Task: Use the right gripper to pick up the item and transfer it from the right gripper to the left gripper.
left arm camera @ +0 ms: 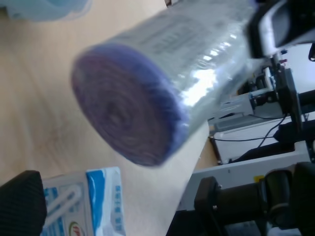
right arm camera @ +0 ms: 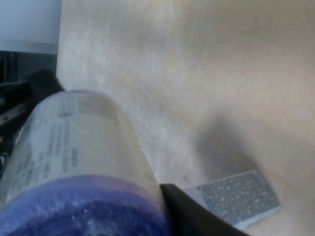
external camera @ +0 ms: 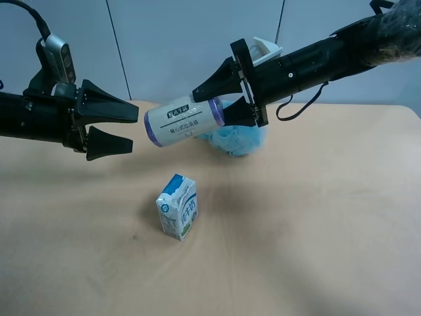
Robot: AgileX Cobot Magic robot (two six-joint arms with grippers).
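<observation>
The right claw, on the arm at the exterior high view's right, is clamped on one end of the roll, holding it on its side in the air above the bench. The roll's free purple end faces the left claw, whose fingers are spread wide, just beside it with a small gap. A milk carton stands on the bench below, and a blue sponge lies behind the roll.

left arm: jaws wide apart | right arm: angled down, jaws gripping
</observation>
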